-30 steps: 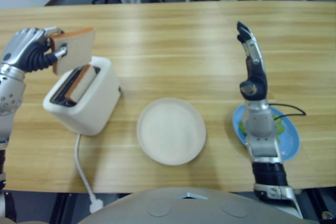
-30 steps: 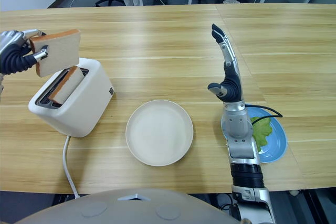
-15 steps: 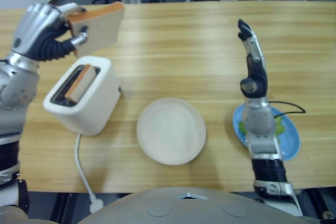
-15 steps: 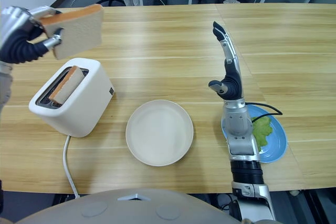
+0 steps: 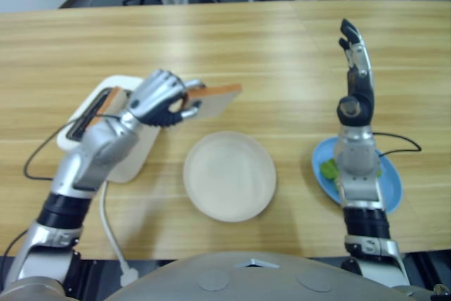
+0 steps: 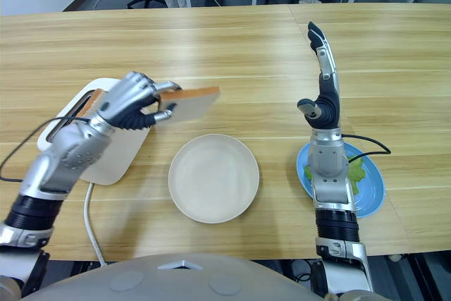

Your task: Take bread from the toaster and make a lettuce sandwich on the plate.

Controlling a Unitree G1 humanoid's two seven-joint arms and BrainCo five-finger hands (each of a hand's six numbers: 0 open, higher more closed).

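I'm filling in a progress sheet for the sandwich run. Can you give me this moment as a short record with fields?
left hand: fingers shut on the bread slice, between toaster and cream plate
bread slice: held roughly upright, above the table, not yet on the cream plate
toaster: second slice in the slot
cream plate: bare
right hand: open, fingers pointing up, holding nothing
lettuce: on the blue plate
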